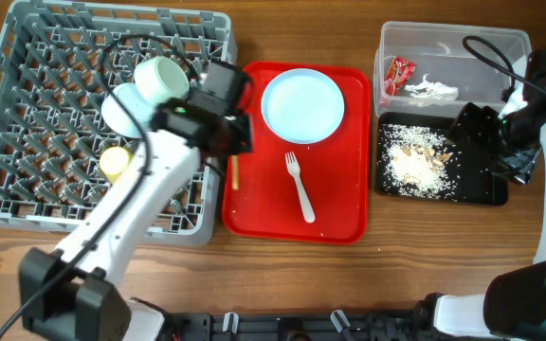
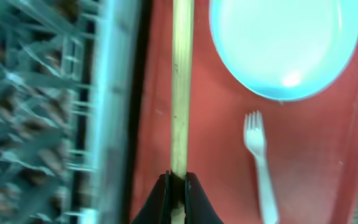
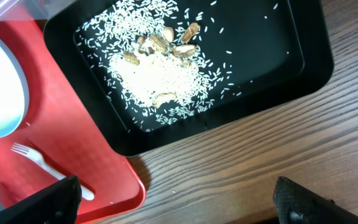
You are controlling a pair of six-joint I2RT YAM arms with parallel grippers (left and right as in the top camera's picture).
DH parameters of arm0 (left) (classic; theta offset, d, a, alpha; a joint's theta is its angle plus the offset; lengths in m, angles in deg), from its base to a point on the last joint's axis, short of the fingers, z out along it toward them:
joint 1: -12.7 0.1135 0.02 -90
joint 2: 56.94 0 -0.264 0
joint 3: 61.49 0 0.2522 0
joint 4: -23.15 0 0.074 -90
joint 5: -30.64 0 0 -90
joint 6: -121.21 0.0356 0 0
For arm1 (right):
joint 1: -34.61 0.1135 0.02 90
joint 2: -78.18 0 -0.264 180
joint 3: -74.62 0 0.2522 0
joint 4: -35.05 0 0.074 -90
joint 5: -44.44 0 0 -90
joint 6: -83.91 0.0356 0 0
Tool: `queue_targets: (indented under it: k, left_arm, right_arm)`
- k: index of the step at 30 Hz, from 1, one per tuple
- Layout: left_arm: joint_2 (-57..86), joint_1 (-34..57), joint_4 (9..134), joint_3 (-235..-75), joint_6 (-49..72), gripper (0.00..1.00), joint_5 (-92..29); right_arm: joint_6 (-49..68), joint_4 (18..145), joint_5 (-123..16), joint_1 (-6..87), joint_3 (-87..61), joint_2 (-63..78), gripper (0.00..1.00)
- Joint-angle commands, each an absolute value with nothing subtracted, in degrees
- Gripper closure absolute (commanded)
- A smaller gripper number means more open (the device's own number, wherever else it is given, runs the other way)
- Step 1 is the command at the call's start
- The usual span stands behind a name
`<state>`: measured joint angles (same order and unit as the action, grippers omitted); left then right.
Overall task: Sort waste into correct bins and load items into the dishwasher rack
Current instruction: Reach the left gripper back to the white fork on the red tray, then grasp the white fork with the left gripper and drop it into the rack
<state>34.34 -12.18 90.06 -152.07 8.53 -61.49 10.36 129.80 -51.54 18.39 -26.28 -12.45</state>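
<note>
Overhead view: one plate (image 1: pixel 302 104) at the red tray's (image 1: pixel 344 216) twelve o'clock, one fork (image 1: pixel 300 188) at six. Left gripper (image 2: pixel 178 178) clamps one visible chopstick (image 2: pixel 181 93); right gripper (image 3: pixel 179 200) gapes wide, empty.

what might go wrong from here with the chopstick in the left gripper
The left gripper pinches the chopstick near its middle, so it may pivot or slip out. Swung toward the rack, a free end might catch on the rim, and a thin stick may drop through the grid.
</note>
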Motion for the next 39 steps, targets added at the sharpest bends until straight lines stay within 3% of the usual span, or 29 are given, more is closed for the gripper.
queue_targets:
  k: [1, 10, 13, 15, 19, 22, 24, 27, 30, 39]
  left_arm:
    - [32.11, -4.36, 87.85, -152.83, 22.63, 0.96, -62.25]
    - [40.0, -0.88, 83.61, -152.83, 25.23, 0.93, -63.37]
    - [40.35, -0.88, 82.49, -152.83, 25.21, 0.8, -64.42]
    - [40.31, -0.91, 82.1, -152.86, 25.21, 0.4, -64.42]
    - [38.98, -3.07, 81.31, -152.86, 24.31, 0.44, -55.87]
    - [39.41, -9.19, 81.03, -152.83, 13.91, 0.43, -50.65]
    - [40.88, -14.76, 80.46, -152.83, 4.49, 0.32, -52.7]
    - [47.26, -22.5, 77.93, -152.83, -7.47, 0.35, -56.68]
    - [52.59, -26.35, 74.93, -152.83, -8.78, 0.42, -57.82]
    - [61.55, -31.73, 75.56, -152.83, -9.83, 0.43, -62.47]
  right_arm:
    - [10.38, 129.82, -52.05, 18.41, -26.8, -11.38, 0.0]
    - [10.42, 129.91, -52.05, 18.41, -26.8, -11.38, 0.0]
    - [10.4, 129.91, -52.05, 18.41, -26.8, -11.38, 0.0]
    - [10.4, 129.91, -52.05, 18.41, -26.8, -11.38, 0.0]
    - [10.4, 129.86, -52.05, 18.41, -26.78, -11.38, 0.0]
    - [10.42, 129.86, -52.05, 18.41, -26.8, -11.38, 0.0]
    - [10.42, 129.86, -52.05, 18.41, -26.78, -11.38, 0.0]
    - [10.4, 129.91, -52.05, 18.41, -26.8, -11.38, 0.0]
    - [10.42, 129.93, -52.05, 18.41, -26.78, -11.38, 0.0]
    - [10.42, 129.88, -52.05, 18.41, -26.78, -11.38, 0.0]
